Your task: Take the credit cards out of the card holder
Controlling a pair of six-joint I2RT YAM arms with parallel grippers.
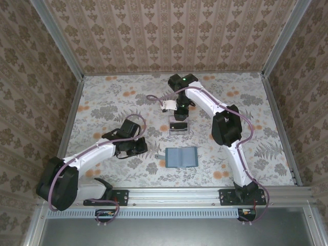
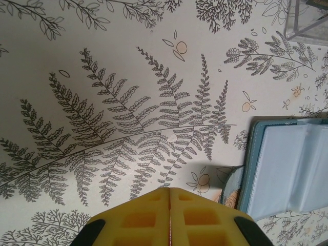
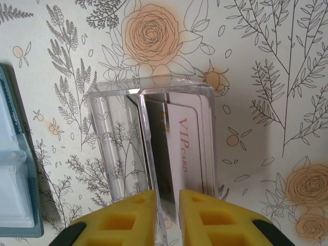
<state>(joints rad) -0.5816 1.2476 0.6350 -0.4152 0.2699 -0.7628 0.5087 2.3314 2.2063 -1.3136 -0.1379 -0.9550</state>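
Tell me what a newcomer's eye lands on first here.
The right gripper, jaws slightly parted, hangs over a clear tray at mid-table, where a pale VIP-printed credit card stands on edge. Nearer the front, the blue card holder lies open, the shut left gripper beside it.

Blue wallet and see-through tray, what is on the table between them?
Nothing: just bare flowery tablecloth lies between the card holder and the clear tray, as the right wrist view shows.
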